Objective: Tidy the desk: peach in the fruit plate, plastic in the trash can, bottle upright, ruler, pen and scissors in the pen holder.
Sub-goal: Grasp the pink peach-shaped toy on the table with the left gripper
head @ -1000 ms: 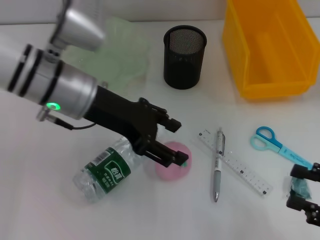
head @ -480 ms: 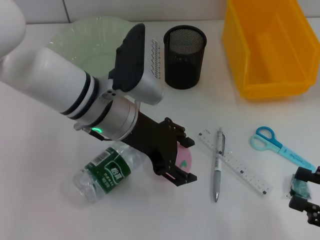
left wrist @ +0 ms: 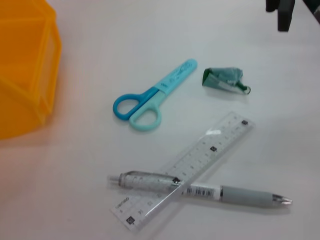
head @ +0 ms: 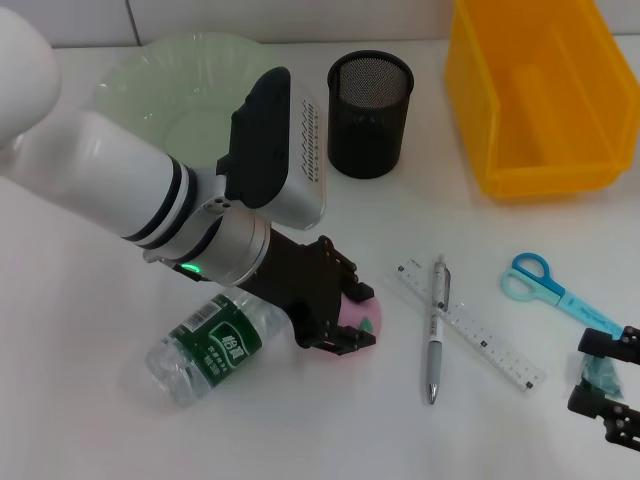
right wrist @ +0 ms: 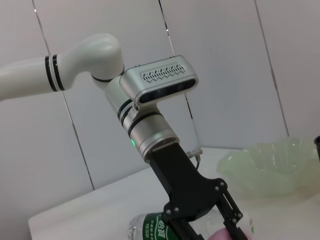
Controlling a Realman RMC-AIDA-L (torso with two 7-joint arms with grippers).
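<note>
Closing on the peach [head: 360, 318]: my left gripper [head: 345, 320] has narrowed its fingers since half a second ago, when they stood wide over the fruit; they are now still part open over the pink flesh, low by the desk [head: 90, 400]. I judge the grasp not yet made, lift not yet begun.

- Peach: on the desk, just beside the bottle [head: 212, 343], which lies on its side.
- Fruit plate [head: 135, 85]: pale green, far back on the left, well apart from the peach; the carry goes there.
- Pen [head: 436, 330] and ruler [head: 470, 325]: crossed, untouched.
- Scissors [head: 548, 288]: near the ruler, untouched.
- Pen holder [head: 370, 115]: upright, back centre.
- Trash can [head: 530, 90]: yellow, back right.
- Plastic [left wrist: 226, 80]: crumpled green scrap beside the scissors.
- Right gripper [head: 605, 385]: parked at the near right edge over the plastic; fingers apart, holding nothing that I can see.
</note>
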